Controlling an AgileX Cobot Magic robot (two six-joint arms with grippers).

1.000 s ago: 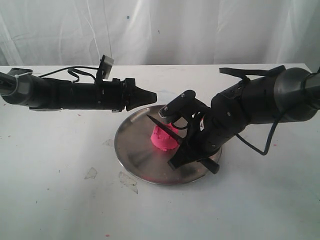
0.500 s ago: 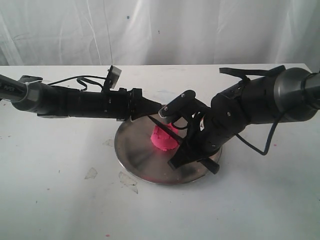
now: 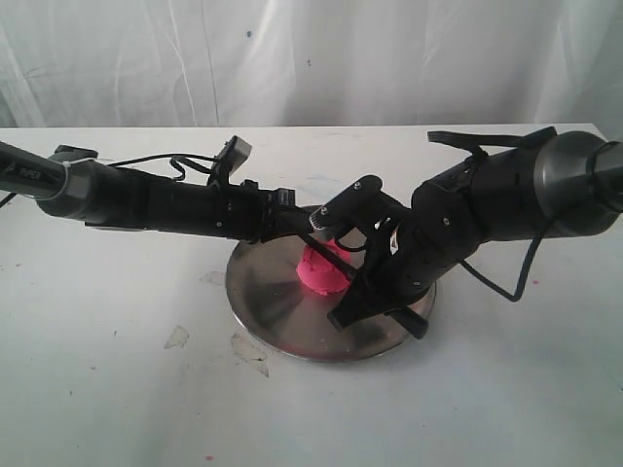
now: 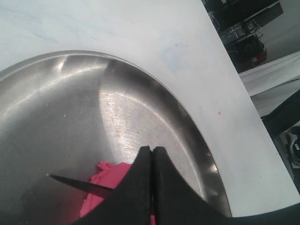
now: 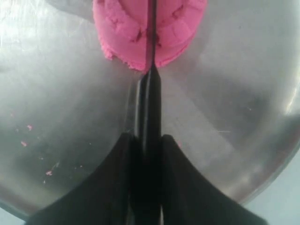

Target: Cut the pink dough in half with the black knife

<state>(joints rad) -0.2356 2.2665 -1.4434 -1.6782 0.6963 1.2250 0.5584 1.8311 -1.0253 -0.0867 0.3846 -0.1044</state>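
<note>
The pink dough [image 3: 321, 271] sits near the middle of the steel plate [image 3: 277, 309]. My right gripper [image 3: 362, 274] is shut on the handle of the black knife [image 3: 333, 256], whose blade lies across the top of the dough. In the right wrist view the knife [image 5: 150, 89] runs from the right gripper [image 5: 147, 137] straight into the pink dough [image 5: 123, 28], pressed into a groove. My left gripper [image 3: 306, 227] is shut and empty, its tip just above the dough's far side. In the left wrist view the left gripper [image 4: 152, 150] hangs over the dough [image 4: 105, 178] and the knife's tip [image 4: 70, 181].
The plate [image 5: 65, 93] carries several pink crumbs [image 5: 29, 127]. The white table [image 3: 117, 389] bears small clear scraps [image 3: 177, 337] near the plate's left front. A white curtain hangs behind. A cable [image 3: 506, 282] loops off the right arm.
My left arm has moved down toward the dough's far side. The right gripper, the knife and the dough have stayed put.
</note>
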